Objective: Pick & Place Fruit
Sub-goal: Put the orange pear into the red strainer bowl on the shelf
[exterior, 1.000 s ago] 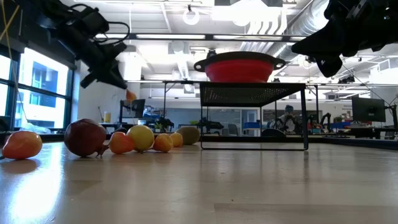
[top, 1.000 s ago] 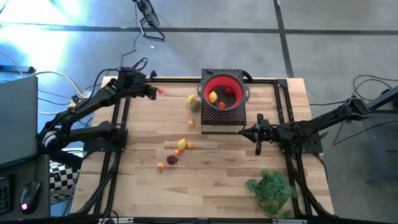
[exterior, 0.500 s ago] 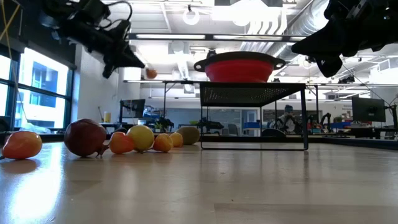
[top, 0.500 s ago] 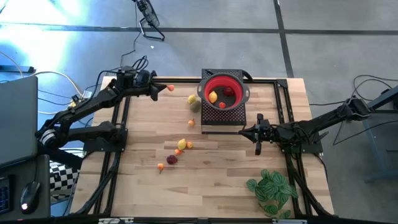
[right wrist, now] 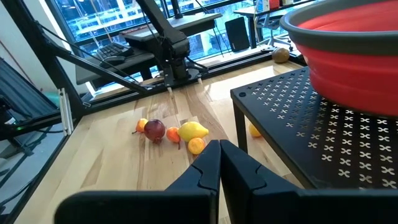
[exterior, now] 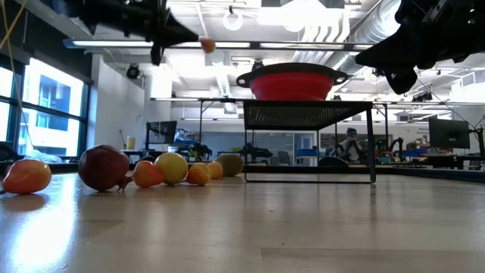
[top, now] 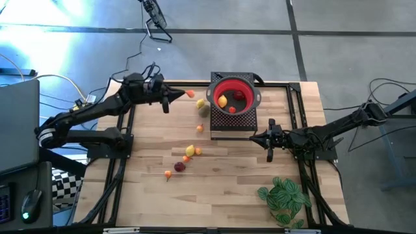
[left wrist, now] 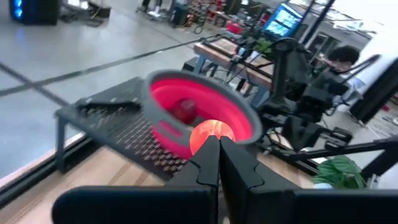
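Observation:
A small orange fruit (top: 190,93) hangs in the air left of the red bowl (top: 245,85), with my left gripper (top: 183,95) shut on it. The bowl sits on a black perforated stand (top: 232,122) at the table's far middle and holds a yellow fruit (top: 222,101) and a dark red fruit (top: 238,95). Several more fruits lie on the wood: a yellow-green one (top: 201,104), an orange one (top: 200,128), and a cluster around a dark red one (top: 179,166). My right gripper (top: 268,140) waits shut, right of the stand. My left gripper pinches the small orange fruit (left wrist: 211,130) between its two fingers, only at their free ends. The fingers lie about level and come from the table's left, pointing at the bowl. The fruit is lifted clear, higher than the bowl's rim (exterior: 292,73).
A green leafy plant (top: 284,198) lies near the table's front right corner. The stand raises the bowl well above the wood. Black frame rails (top: 123,162) run along the table's left and right sides. Bare wood lies in front of the stand.
My left gripper has risen and swung from the table's far left corner toward the bowl, tipping up to level. It has stayed shut on the small orange fruit, which has travelled with it, clear of the table.

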Motion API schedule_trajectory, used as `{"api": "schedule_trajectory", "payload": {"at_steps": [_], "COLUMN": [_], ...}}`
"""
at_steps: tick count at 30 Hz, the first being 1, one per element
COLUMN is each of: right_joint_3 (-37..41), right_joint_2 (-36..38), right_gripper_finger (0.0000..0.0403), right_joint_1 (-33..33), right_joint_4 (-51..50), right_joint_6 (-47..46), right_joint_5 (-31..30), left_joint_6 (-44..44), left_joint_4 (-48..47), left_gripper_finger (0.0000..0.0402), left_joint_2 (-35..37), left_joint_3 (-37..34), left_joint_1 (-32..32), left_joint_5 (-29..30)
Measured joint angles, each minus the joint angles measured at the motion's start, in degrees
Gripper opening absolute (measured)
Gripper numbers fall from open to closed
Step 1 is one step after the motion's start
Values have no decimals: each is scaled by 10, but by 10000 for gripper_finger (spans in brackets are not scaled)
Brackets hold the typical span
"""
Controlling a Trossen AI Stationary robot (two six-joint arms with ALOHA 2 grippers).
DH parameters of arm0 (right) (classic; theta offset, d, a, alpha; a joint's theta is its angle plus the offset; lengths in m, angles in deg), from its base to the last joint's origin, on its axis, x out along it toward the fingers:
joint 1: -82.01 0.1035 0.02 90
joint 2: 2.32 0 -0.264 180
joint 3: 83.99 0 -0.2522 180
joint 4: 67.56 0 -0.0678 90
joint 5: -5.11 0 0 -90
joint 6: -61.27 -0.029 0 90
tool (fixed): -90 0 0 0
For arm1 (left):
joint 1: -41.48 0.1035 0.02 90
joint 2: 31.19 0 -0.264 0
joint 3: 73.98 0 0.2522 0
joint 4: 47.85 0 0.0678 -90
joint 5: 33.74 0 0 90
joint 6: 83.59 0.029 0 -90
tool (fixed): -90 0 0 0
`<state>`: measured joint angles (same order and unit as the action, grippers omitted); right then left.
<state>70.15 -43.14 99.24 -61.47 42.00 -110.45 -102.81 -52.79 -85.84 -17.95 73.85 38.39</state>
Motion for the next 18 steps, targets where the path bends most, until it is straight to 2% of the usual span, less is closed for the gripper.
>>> {"api": "schedule_trajectory", "payload": {"at_steps": [10, 18], "right_joint_3": [0, 0], "right_joint_2": [0, 0], "right_gripper_finger": [2, 2], "right_joint_1": [0, 0], "right_joint_4": [0, 0], "right_joint_6": [0, 0], "right_joint_5": [0, 0], "left_joint_6": [57, 65], "left_joint_4": [-30, -29], "left_gripper_finger": [0, 0], "left_joint_2": [-2, -65], "left_joint_3": [55, 87], "left_joint_1": [-74, -114], "left_joint_5": [110, 129]}}
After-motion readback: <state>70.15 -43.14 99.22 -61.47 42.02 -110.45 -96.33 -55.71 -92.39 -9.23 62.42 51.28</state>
